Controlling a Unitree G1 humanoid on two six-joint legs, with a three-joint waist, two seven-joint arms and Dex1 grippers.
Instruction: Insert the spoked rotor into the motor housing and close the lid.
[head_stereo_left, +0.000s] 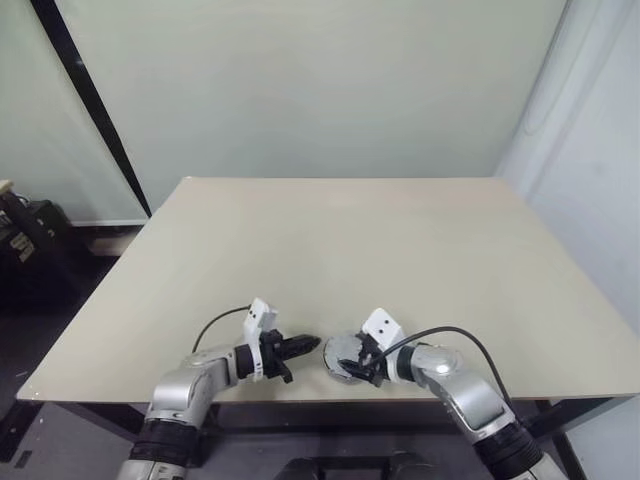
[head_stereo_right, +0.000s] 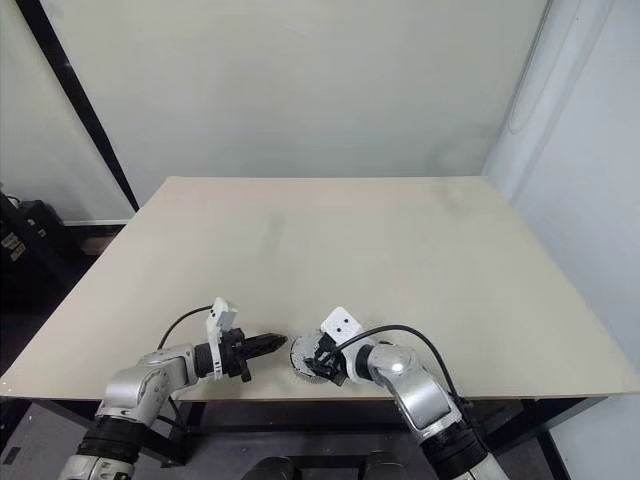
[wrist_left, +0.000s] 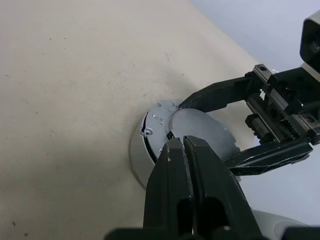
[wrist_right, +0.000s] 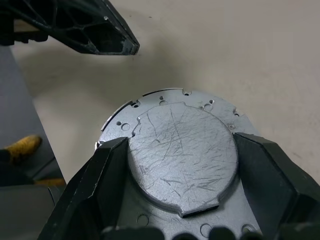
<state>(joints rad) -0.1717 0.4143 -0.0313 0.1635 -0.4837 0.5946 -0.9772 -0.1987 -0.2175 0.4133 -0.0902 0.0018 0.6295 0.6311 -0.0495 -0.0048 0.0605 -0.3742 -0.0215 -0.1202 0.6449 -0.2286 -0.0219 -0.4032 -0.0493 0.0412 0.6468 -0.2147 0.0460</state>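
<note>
Jaws of the right gripper (wrist_right: 175, 220) stand wide, clamped on either side of the round grey metal motor housing (wrist_right: 180, 155); jaws of the left gripper (wrist_left: 184, 145) pressed together, empty, tips just beside the housing's rim.

Motor housing — round, shallow, silvery-grey metal; the face toward the right wrist camera is a raised disc, heavily scratched, with one flattened notch at its edge, set on a wider flange ringed with small drilled holes. Side wall pale and smooth. Held at the near edge of the beige matte table (head_stereo_left: 340, 250), between the two arms; whether it touches the tabletop cannot be told.

Right arm — reaches forward and inward, pointing toward the left arm and angled downward. Left arm — reaches forward and inward, pointing at the housing.

Fingers (wrist_right: 110, 180) — black plastic, angular, with ribbed openwork.
</note>
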